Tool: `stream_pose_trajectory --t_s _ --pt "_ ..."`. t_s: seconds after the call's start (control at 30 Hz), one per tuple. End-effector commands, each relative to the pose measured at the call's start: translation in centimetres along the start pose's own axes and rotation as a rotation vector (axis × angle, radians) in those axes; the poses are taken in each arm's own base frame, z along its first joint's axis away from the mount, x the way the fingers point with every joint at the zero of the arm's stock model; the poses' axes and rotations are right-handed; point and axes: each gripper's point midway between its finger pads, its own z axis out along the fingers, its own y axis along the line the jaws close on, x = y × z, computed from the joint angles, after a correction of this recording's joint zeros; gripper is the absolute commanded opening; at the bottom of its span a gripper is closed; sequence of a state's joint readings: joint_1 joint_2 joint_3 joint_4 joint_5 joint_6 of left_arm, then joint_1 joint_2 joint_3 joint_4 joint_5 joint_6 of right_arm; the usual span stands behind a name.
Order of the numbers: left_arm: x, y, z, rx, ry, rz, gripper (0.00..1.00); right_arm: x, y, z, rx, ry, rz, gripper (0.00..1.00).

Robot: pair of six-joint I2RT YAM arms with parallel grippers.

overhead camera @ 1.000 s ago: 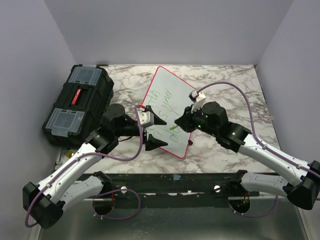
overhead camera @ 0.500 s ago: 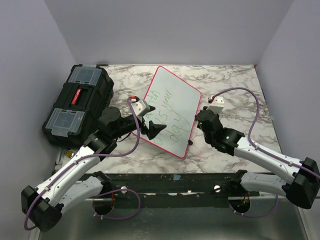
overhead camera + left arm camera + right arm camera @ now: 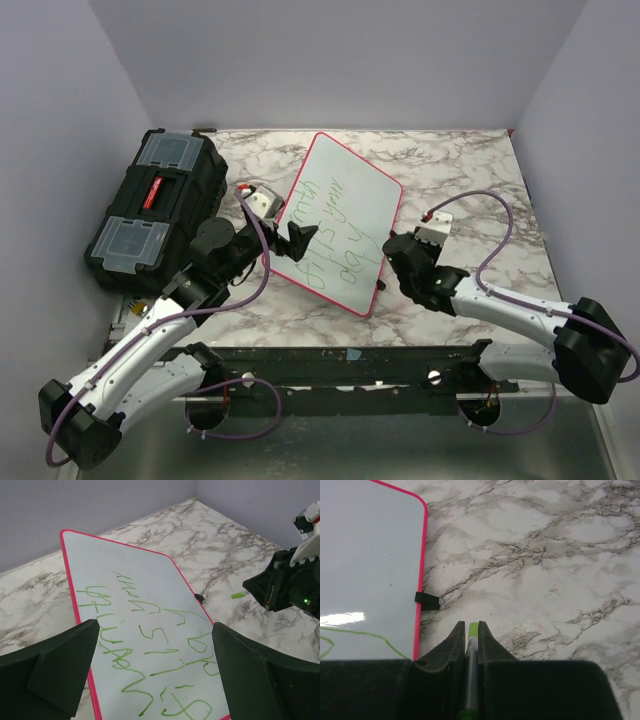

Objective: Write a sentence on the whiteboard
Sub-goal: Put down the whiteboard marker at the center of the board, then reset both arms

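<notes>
The whiteboard, white with a red-pink rim, lies tilted on the marble table. The sentence runs across it in three lines of green handwriting. My left gripper hovers over the board's left edge, open wide, and its fingers frame the lettering with nothing between them. My right gripper is low over the table just right of the board's rim, shut on a green marker. The marker's green tip sticks out of it toward the board.
A black toolbox with clear lid compartments stands at the left, close behind my left arm. A small black clip sits on the board's right rim. Bare marble table lies right of the board, and walls enclose three sides.
My right gripper has moved off the board with the marker, down to the table at its right. My left gripper has drawn back leftward and its jaws have opened wider.
</notes>
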State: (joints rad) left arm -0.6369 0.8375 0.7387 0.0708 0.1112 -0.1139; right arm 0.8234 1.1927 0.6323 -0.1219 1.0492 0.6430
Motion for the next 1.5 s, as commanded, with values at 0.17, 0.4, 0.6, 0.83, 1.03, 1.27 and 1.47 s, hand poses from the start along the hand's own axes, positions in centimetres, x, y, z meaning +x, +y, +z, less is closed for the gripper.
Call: stream_pose_trajectory --t_s 0.17,0.4,0.6,0.83,1.03,1.27,1.47 --pt "-0.8 1.7 -0.9 -0.098 -0.054 0.007 0.98 2.8 -1.2 0.8 0.059 0.003 0.066 0.04" --pt "-0.5 1.5 -0.9 -0.083 -0.044 0.018 0.99 5.5 -0.9 1.0 0.053 0.072 0.042 0.14" --pt "-0.4 1.5 -0.9 -0.085 -0.042 0.023 0.99 5.6 -0.6 0.9 0.044 0.093 0.049 0.37" --pt "-0.4 1.7 -1.1 -0.091 -0.044 0.027 0.99 5.2 -0.6 0.5 0.027 0.100 0.072 0.61" --pt "-0.5 1.7 -1.1 -0.098 -0.044 0.024 0.98 3.3 0.1 0.0 -0.014 0.093 0.068 0.73" --pt "-1.4 2.5 -1.7 -0.152 -0.040 0.002 0.98 -0.3 2.5 -1.1 -0.140 0.079 0.041 0.90" --pt "-1.8 3.7 -2.9 -0.240 -0.004 -0.033 0.99 -3.4 6.4 -3.5 -0.409 0.066 0.027 1.00"
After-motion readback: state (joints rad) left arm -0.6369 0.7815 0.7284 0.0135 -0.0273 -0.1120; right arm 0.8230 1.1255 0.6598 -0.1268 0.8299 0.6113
